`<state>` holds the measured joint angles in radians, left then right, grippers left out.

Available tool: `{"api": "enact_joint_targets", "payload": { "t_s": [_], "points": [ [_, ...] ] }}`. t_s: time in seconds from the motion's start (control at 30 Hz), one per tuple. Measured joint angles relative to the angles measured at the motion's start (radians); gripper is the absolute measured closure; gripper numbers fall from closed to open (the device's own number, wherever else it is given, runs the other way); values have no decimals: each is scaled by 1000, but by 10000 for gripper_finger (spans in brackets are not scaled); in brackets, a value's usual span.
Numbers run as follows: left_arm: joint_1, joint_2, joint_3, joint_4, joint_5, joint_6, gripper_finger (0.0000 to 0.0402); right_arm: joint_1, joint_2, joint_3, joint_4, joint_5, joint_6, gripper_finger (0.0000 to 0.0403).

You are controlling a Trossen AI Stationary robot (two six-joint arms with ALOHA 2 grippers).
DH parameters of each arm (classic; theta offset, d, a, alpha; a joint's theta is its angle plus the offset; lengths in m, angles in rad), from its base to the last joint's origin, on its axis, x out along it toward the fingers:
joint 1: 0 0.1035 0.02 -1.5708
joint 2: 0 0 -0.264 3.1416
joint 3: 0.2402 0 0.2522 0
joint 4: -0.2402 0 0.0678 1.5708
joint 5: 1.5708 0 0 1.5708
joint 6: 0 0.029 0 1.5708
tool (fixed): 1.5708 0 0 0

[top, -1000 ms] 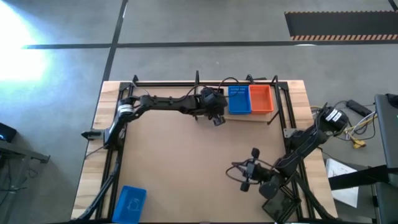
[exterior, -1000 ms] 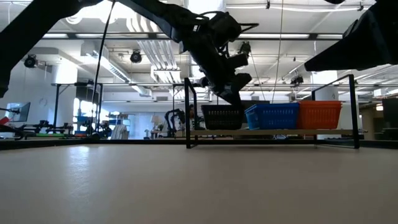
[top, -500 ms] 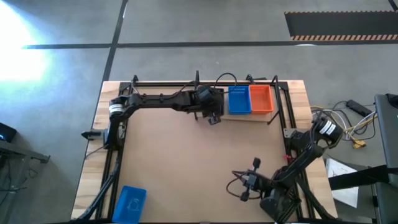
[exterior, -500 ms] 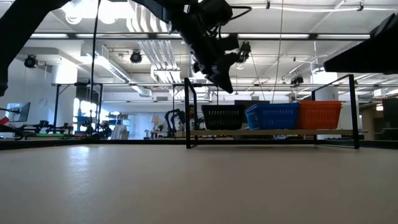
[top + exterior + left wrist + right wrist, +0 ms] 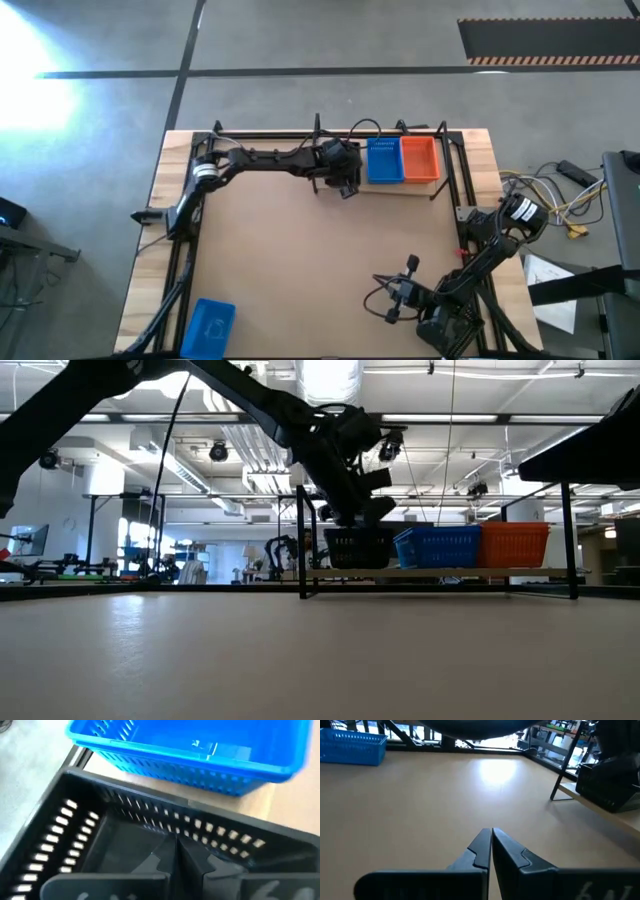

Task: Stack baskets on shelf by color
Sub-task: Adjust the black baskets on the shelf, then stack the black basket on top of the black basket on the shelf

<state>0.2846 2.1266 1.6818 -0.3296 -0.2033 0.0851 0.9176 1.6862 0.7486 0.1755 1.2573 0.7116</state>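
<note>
Shelf [image 5: 400, 187] sat at 12 o'clock on the table [image 5: 280, 260], against the far edge. Three baskets stood on it in a row: black basket [image 5: 358, 547] at the left end, blue basket [image 5: 384, 160] in the middle touching it, orange basket [image 5: 420, 158] on the right. One more loose blue basket [image 5: 209, 325] lay at about 7 o'clock, near corner of the table, well apart from the shelf.

Left gripper [image 5: 344, 182] was over the black one, fingers pressed together, tips dipping just inside its rim; it held nothing. In the left wrist view the closed fingers [image 5: 175, 857] pointed into the black basket's empty well, the blue one's wall just beyond.

Right gripper [image 5: 392, 293] was parked at roughly 5 o'clock, low over bare board, also pressed together, empty.

My read: black looked seated, so the step in hand was clearing out and going for the stray blue.

How to do it well:
- lift straight up until the tips clear the rim before swinging away, otherwise they snag the perforated wall and drag the basket off the board
- the stray sits nearer the left arm's side; let that arm fetch it, right arm stays out of the way
- spread the fingers before descending, pinch one short wall at mid-length so it hangs level
- bring it in above the shelved blue, square to it, lower to nest; a skewed entry will jam on the rim
- watch the wire frame posts on approach
</note>
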Motion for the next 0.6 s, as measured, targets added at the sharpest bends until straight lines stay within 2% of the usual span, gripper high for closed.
{"api": "enact_joint_targets", "payload": {
  "t_s": [0.2, 0.37, 0.47, 0.6],
  "points": [
    [4, 7, 1, 123, 27, 79, 401, 1, 1, 0, 10, 1, 3, 394],
    [-1, -37, 0, 66, 38, 113, 401, 1, 1, 0, 17, 1, 13, 394],
    [-15, -112, 0, 3, 35, 113, 402, 1, 1, 1, 18, 7, 16, 394],
    [-84, -218, -3, -124, 37, 111, 402, 15, 1, 52, 18, 92, -82, 394]
  ]
}}
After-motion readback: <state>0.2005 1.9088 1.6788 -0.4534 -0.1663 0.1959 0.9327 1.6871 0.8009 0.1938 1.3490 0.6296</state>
